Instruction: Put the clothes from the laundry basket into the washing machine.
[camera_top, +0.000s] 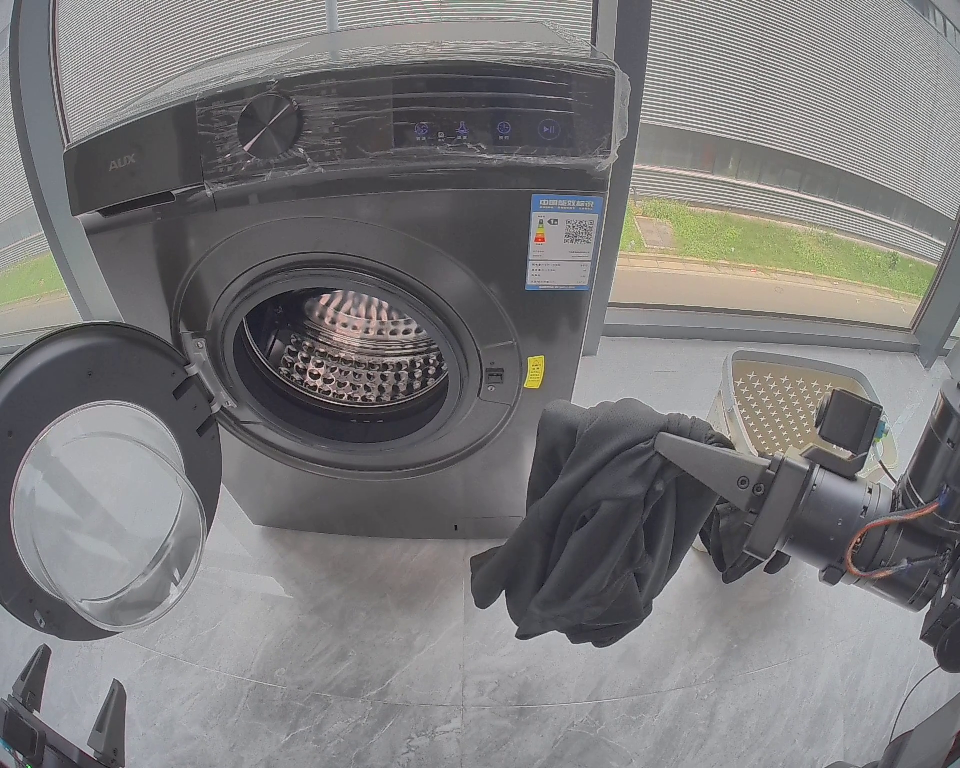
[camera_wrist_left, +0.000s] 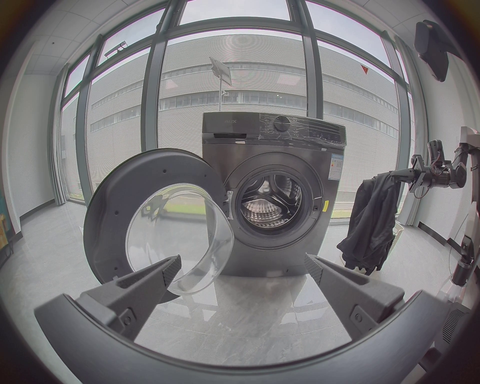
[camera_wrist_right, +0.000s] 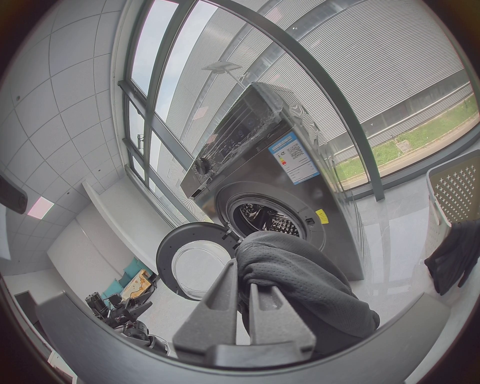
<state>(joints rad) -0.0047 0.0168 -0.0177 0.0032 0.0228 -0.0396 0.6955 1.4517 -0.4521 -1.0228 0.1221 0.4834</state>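
Observation:
A dark grey garment (camera_top: 600, 520) hangs in the air to the right of the washing machine (camera_top: 340, 300), held up by my right gripper (camera_top: 672, 447), which is shut on its top edge. The same garment (camera_wrist_right: 295, 285) drapes over the closed fingers (camera_wrist_right: 225, 310) in the right wrist view, and the cloth (camera_wrist_left: 372, 220) hangs beside the machine in the left wrist view. The machine's round door (camera_top: 95, 480) stands swung open to the left, showing the steel drum (camera_top: 350, 350). A white laundry basket (camera_top: 790, 400) sits on the floor behind the garment. My left gripper (camera_wrist_left: 240, 280) is open and low at the front left, holding nothing.
The floor is grey marble tile (camera_top: 330, 640). Large windows (camera_top: 800, 150) run behind the machine and basket. The open door takes up room at the left of the drum opening.

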